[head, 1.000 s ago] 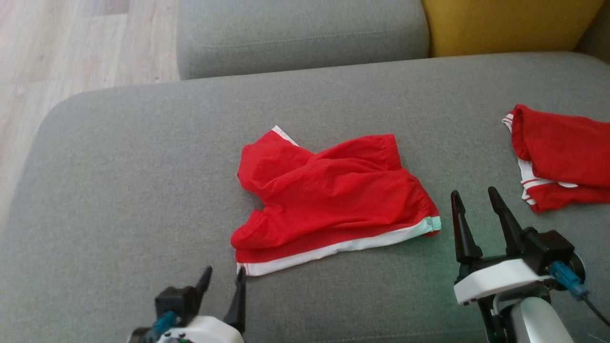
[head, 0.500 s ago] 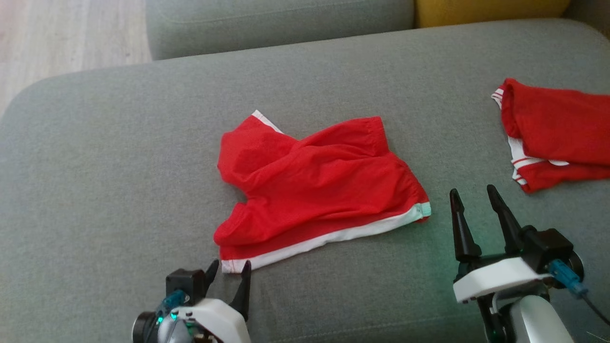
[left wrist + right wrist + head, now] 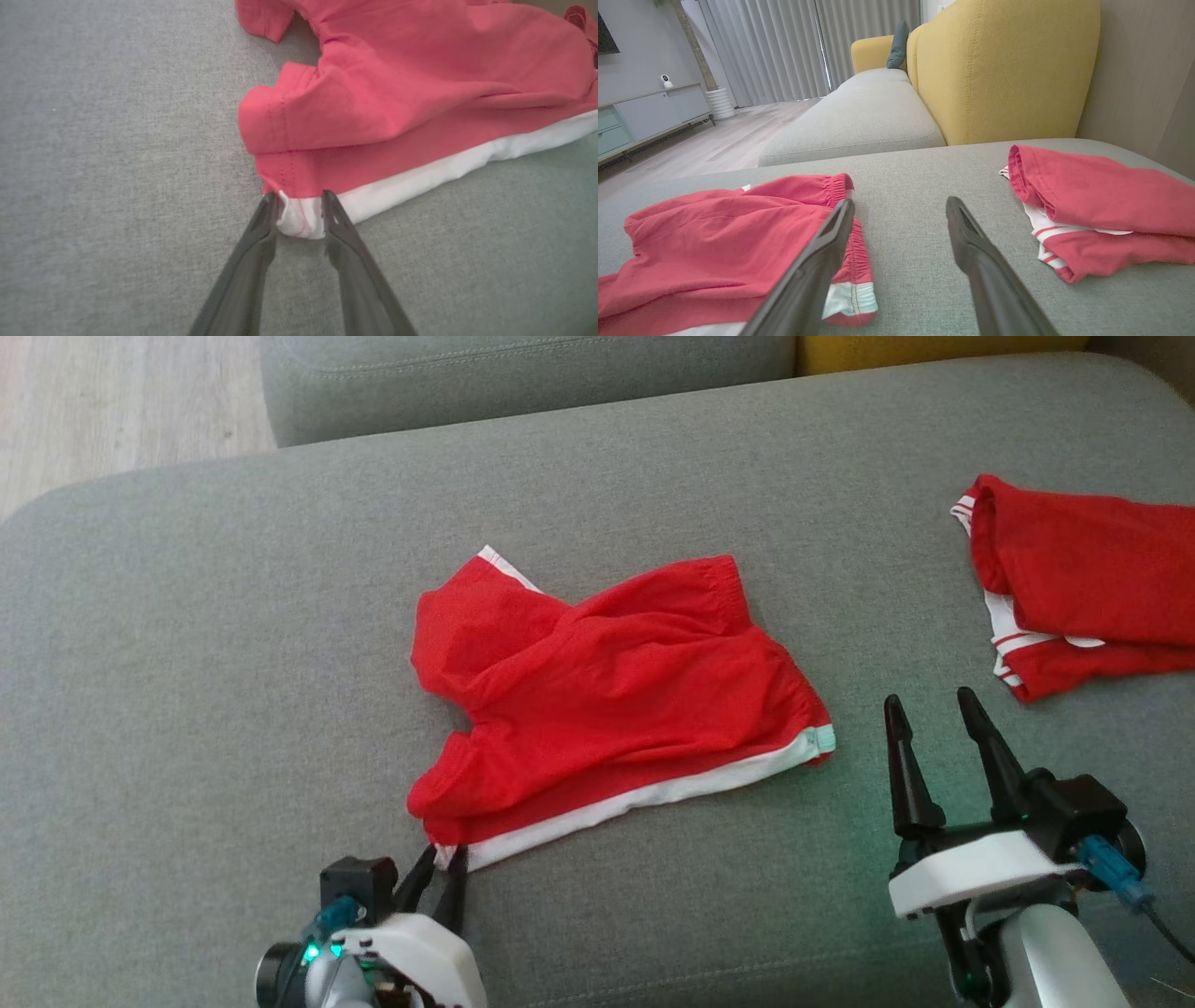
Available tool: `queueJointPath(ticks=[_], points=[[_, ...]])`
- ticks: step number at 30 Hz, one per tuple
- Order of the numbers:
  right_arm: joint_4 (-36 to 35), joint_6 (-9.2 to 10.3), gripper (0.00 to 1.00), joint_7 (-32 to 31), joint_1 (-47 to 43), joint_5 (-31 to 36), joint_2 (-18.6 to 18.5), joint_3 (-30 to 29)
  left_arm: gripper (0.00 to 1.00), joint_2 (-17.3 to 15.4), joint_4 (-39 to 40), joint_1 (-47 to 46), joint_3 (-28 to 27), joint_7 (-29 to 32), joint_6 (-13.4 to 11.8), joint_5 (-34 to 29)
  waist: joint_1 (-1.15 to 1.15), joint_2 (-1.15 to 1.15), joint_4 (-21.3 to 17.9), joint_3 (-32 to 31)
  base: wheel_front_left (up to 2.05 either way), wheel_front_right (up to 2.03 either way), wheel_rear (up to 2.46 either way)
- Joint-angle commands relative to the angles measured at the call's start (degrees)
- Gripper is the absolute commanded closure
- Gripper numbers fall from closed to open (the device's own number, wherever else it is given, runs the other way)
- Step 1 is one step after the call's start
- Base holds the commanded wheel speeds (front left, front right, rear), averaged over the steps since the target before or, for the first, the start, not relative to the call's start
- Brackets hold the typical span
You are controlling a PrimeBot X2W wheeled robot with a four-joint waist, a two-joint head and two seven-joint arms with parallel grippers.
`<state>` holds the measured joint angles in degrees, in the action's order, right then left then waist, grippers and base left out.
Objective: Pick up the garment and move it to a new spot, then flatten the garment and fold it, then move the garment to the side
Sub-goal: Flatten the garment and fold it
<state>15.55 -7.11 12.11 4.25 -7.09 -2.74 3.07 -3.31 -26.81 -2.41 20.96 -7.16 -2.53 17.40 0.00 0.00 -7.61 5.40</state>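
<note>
The garment [image 3: 616, 700], red shorts with a white side stripe, lies crumpled on the grey sofa seat [image 3: 233, 616]. My left gripper [image 3: 445, 857] is at its near left corner. In the left wrist view the two fingers of the left gripper [image 3: 299, 199] press on either side of the white hem corner of the garment [image 3: 397, 93], and the cloth bunches between them. My right gripper [image 3: 930, 700] stands open just right of the shorts' waistband, nothing between its fingers. In the right wrist view the right gripper [image 3: 900, 203] hovers low over the seat with the garment [image 3: 714, 242] to its left.
A second red garment [image 3: 1083, 579] with white trim lies folded at the seat's far right, also seen as a folded red piece [image 3: 1101, 200]. A yellow backrest [image 3: 1004, 70] and another grey cushion [image 3: 523, 373] lie beyond. Wooden floor [image 3: 112, 401] is at the far left.
The head camera has tilted down, shifting the scene up. My left gripper's fingers have narrowed from wide open onto the white hem corner. The right gripper holds its place, open.
</note>
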Motion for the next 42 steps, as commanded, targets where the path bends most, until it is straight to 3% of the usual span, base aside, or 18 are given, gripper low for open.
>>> queueJointPath(ticks=[1, 5, 11, 13, 27, 42], points=[[-1.5, -0.37, 0.0, 0.8, 2.3, -0.4, -0.1, 1.1, 0.71, -0.2, 1.2, -2.3, -1.8, -0.7, -0.1, 0.6, 0.0, 0.0, 0.0, 0.0, 0.0, 0.0, 0.0], [-1.5, -0.37, 0.0, 0.9, 2.4, -0.4, -0.1, 1.0, 0.82, -0.3, 0.6, -2.5, -1.7, -0.4, -0.4, 0.7, 0.0, 0.0, 0.0, 0.2, 0.0, 0.0, 0.0], [-1.2, -0.37, 0.0, 1.0, 2.6, -0.4, -0.1, 1.0, 0.83, -0.4, -0.1, -2.6, -1.4, -0.1, -0.6, 0.9, 0.0, 0.0, 0.2, 0.4, 0.0, 0.0, 0.0], [-1.0, -0.37, 0.0, 0.9, 2.8, -0.3, -0.1, 1.0, 1.0, -0.4, -0.4, -2.8, -1.4, -0.1, -0.7, 1.0, 0.0, 0.0, 0.2, 0.5, 0.0, 0.0, 0.0], [8.9, -0.37, 0.0, -7.2, 7.0, 5.8, -0.1, 2.1, 1.0, -1.7, 0.9, -4.0, -3.8, -2.9, -2.9, 2.2, 0.0, 0.0, 2.2, 1.5, 0.0, 0.0, 0.0], [15.5, -0.37, 0.0, -7.4, 9.6, 5.6, -0.3, 7.8, 1.0, -2.0, 1.3, -4.1, -3.4, -3.7, -3.3, 2.8, 0.0, 0.0, 3.4, 2.1, 0.0, 0.0, 0.0]])
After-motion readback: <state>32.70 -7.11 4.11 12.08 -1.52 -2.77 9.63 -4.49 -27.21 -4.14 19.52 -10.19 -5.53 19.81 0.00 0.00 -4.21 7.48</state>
